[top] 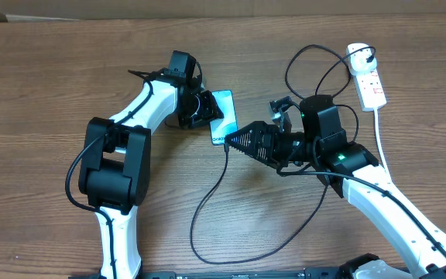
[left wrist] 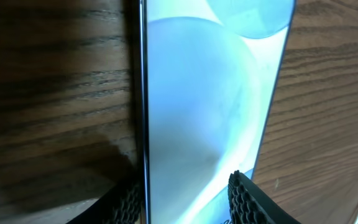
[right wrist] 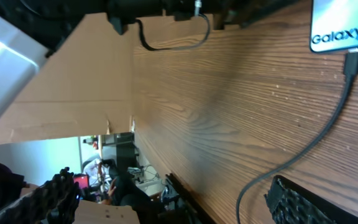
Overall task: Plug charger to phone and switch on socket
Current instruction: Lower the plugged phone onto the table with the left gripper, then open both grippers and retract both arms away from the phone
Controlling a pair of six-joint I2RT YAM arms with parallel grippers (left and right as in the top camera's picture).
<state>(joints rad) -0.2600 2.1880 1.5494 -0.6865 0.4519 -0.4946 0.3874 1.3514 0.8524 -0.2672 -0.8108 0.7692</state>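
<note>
charger (right wrist: pixel 352 61): slack cable loops on the surface (top: pixel 53 93) at the near side, by the right arm; connector tip sits against the phone's bottom edge, under the "Galaxy" text
right claw (top: pixel 231 142): fingers wide apart, holding nothing; cable lies on the table well below them; tips high above the phone's bottom edge
phone (top: pixel 224 116): mid-surface, light blue screen up
left claw (top: pixel 206 110): fingers astride one long edge of the phone, at the end away from the connector; not clamped on it
socket (top: pixel 367 77): far right, well apart from both claws; thick white cord trails nearward
</note>
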